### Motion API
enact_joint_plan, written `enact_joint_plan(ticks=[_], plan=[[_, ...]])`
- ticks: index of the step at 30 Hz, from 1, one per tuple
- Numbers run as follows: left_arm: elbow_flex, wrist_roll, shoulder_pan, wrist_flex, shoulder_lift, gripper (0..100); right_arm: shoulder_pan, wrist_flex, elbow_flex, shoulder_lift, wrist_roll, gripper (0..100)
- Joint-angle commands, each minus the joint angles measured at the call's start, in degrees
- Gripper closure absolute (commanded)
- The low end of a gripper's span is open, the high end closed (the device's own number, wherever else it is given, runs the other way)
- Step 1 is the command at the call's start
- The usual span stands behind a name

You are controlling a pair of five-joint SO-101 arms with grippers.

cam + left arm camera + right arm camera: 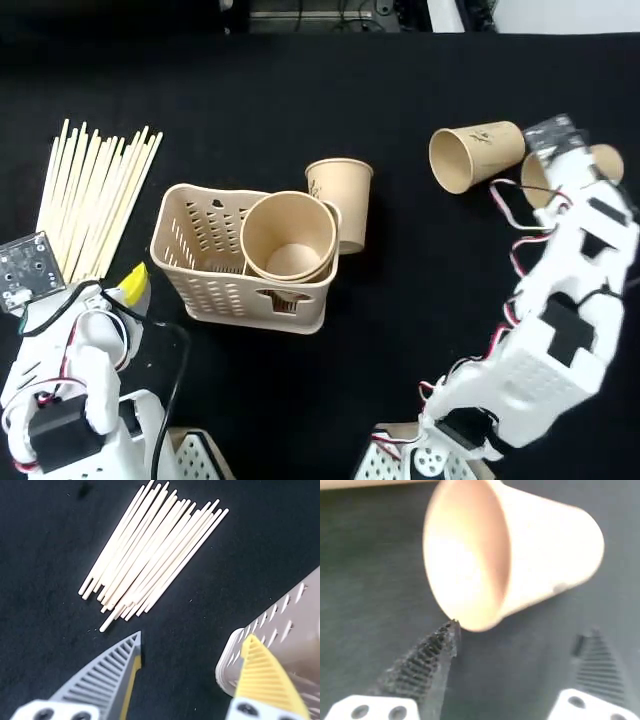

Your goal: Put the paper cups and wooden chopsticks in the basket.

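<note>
A bundle of wooden chopsticks [95, 195] [150, 555] lies on the black table left of the beige basket [200, 285] [285, 625]. My left gripper [192, 652] hovers open between the chopsticks' near ends and the basket's corner, holding nothing. Stacked paper cups [288, 240] sit inside the basket, and one cup [342, 200] stands upright just behind it. A cup [475, 155] lies on its side at the right. Another tipped cup [605, 160] [520, 555] is partly covered by the right arm [570, 290]. My right gripper [520, 642] is open just short of that cup's rim.
The basket's slotted wall stands close beside the left gripper's yellow finger [137, 282]. A strip of the other tipped cup [370, 484] shows beyond the near one. Bare black cloth lies between the basket and the right arm.
</note>
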Motion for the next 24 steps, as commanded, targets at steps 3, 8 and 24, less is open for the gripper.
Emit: enact_joint_plan(ticks=[3, 8, 24], plan=[[-0.13, 0.26, 0.13, -1.23, -0.26, 69, 3.87, -1.58, -5.67, -2.07, -5.01, 99.4], [-0.13, 0.26, 0.13, -1.23, -0.26, 69, 5.36, -1.23, -5.32, -6.64, -8.26, 98.8], [-0.13, 0.18, 0.13, -1.23, -0.26, 69, -2.37, 2.81, 7.16, -22.37, -7.74, 74.7]])
